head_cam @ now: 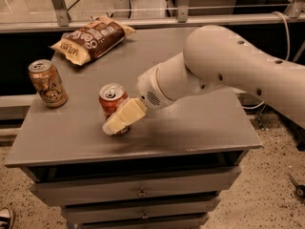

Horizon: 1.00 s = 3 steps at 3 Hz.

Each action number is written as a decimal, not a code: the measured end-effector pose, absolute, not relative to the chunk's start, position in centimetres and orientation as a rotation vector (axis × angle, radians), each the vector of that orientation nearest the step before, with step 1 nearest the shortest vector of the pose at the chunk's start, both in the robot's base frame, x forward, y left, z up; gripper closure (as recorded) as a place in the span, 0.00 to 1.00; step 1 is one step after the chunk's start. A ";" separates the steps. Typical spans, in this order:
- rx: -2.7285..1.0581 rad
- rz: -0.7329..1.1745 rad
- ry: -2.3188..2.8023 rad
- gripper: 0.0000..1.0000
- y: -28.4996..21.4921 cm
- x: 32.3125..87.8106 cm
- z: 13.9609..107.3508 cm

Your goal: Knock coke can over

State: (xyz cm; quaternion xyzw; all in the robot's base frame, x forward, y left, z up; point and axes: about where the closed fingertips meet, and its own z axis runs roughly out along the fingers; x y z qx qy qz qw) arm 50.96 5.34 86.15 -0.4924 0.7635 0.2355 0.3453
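Note:
The coke can [111,101], red-orange with a silver top and pull tab, stands upright near the front left of the grey cabinet top [190,123]. My gripper [114,124], with cream-coloured fingers, reaches in from the right on a white arm and lies across the front lower part of the can, touching or just in front of it. The lower half of the can is hidden behind the gripper.
A gold-brown can [47,83] stands upright at the left edge. A brown chip bag [93,39] lies at the back left. The cabinet has drawers below [140,193]. A metal rail and glass run behind the cabinet.

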 end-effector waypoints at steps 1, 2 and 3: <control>-1.221 0.531 1.984 0.00 4.3 54.3 86.4; -1.131 0.412 2.010 0.00 2.0 59.7 87.9; -0.999 0.337 2.043 0.00 -0.2 64.5 90.2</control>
